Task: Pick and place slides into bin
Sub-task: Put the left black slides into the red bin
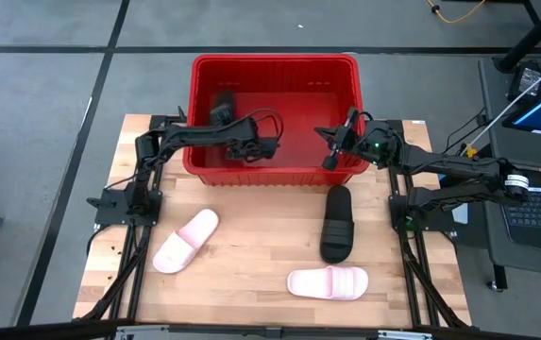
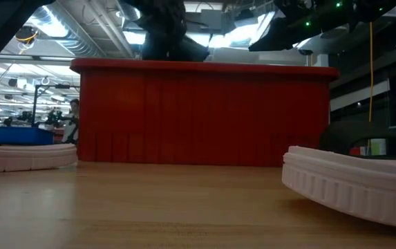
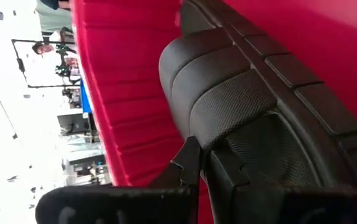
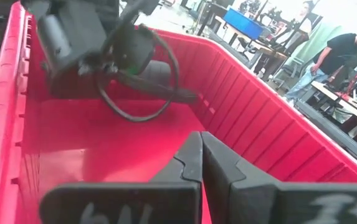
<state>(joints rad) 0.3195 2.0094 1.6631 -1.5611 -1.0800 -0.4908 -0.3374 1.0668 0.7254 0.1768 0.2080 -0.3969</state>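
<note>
Slides, black pair: one black slide (image 3: 247, 106) is held up over the red bin (image 1: 275, 66) by the left gripper (image 1: 221, 106); the other black slide (image 1: 337, 223) sits on the wooden table (image 1: 251, 274), just outside the bin's near wall.
Left jaws: fingers drawn together, tips meeting at the slide's strap; they hold it.
Right jaws: the right gripper (image 4: 201, 155) has its fingers pressed together on nothing, hovering over the bin's inner floor near the right-hand wall.
Slides, pink pair: one pink slide (image 1: 185, 241) rests on the table's left side, angled; the other pink slide (image 1: 329, 281) lies crosswise near the front edge, below the black one.
Bin: stands at the table's far edge, between the two arms, ribbed walls upright.
Arms: both reach from the table's sides over the bin's rim.
Background: people (image 4: 328, 53) stand among workbenches beyond the table.
</note>
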